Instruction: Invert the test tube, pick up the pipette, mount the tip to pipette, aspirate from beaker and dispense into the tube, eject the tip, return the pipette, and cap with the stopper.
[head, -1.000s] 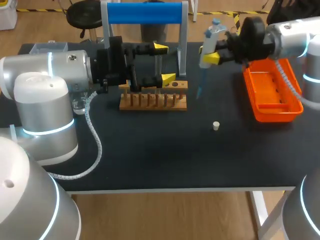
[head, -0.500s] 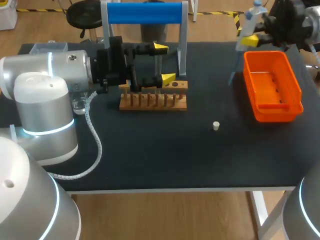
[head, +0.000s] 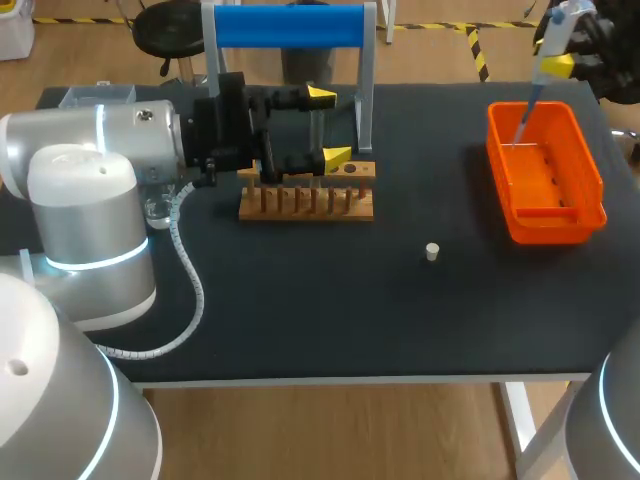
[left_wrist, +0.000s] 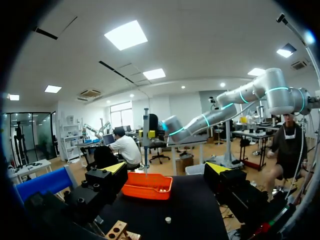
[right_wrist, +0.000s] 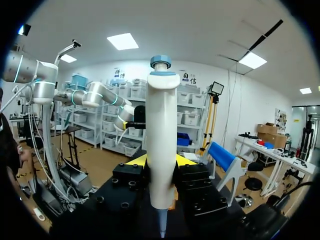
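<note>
My right gripper (head: 556, 66) is shut on the white pipette (head: 553, 28) at the far right, holding it upright. The pipette's blue tip (head: 524, 118) points down into the orange tray (head: 590, 175). In the right wrist view the pipette (right_wrist: 162, 135) stands between the yellow fingers (right_wrist: 136, 160). My left gripper (head: 330, 126) hangs open over the wooden tube rack (head: 307, 203), with a thin clear tube (head: 315, 135) seemingly standing between its fingers. A small white stopper (head: 432, 251) lies on the dark table. In the left wrist view, the tray (left_wrist: 147, 186) and pipette (left_wrist: 146, 135) lie ahead of my left gripper (left_wrist: 166, 168).
A stand with a blue bar (head: 290, 25) rises behind the rack. A clear box (head: 95, 96) sits at the back left, and a glass vessel (head: 157, 212) is half hidden under my left arm. The stopper (left_wrist: 168, 219) lies between rack and tray.
My right arm has carried the pipette to the right and back, from beside the rack to above the orange tray. The left arm has kept still.
</note>
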